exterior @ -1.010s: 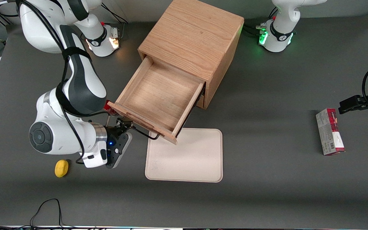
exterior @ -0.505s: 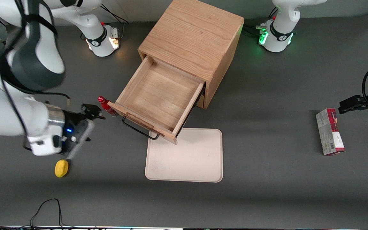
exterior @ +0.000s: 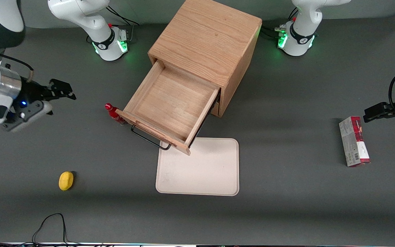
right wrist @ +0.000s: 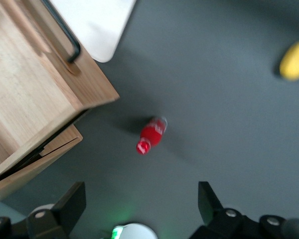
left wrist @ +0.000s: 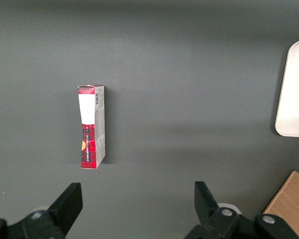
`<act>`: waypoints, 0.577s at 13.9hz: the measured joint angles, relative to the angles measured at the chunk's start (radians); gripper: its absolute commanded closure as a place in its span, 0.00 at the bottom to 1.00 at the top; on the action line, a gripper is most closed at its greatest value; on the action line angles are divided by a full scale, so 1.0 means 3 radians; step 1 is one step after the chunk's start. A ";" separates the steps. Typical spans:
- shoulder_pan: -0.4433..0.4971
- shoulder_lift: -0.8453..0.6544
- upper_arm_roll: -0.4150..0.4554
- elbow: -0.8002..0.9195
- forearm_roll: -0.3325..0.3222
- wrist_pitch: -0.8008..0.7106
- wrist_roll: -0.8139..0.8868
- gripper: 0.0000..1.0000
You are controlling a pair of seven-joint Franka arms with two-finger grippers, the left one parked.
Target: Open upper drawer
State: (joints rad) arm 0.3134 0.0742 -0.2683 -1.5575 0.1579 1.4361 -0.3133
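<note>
The upper drawer (exterior: 171, 103) stood pulled out of the cabinet (exterior: 207, 41). It looked rigid and free-sliding; the handle (exterior: 147, 139) offered best purchase. The gripper (exterior: 62, 91) hung spread and empty (well clear of the cabinet).

The cabinet (exterior: 214, 41) and its upper drawer (exterior: 171, 103) are light oak with open grain and a matt finish. The handle (exterior: 148, 138) looks like thin black metal. The table (exterior: 286, 188) is matt dark grey. The tray (exterior: 199, 168) is smooth, matt and cream, possibly plastic. The gripper (exterior: 68, 91), toward the working arm's end, is matt black. The bottle (right wrist: 151, 135) is glossy red.
</note>
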 measured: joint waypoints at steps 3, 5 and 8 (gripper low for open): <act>0.0002 -0.0262 -0.0061 -0.0256 -0.0313 0.0001 0.0575 0.01; 0.0006 -0.0336 -0.0064 -0.0279 -0.0428 0.0021 0.0697 0.01; 0.0012 -0.0402 -0.0065 -0.0420 -0.0440 0.0213 0.0723 0.00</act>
State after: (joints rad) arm 0.3169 -0.0465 -0.2878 -1.6836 0.0259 1.5000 -0.0964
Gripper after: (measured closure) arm 0.000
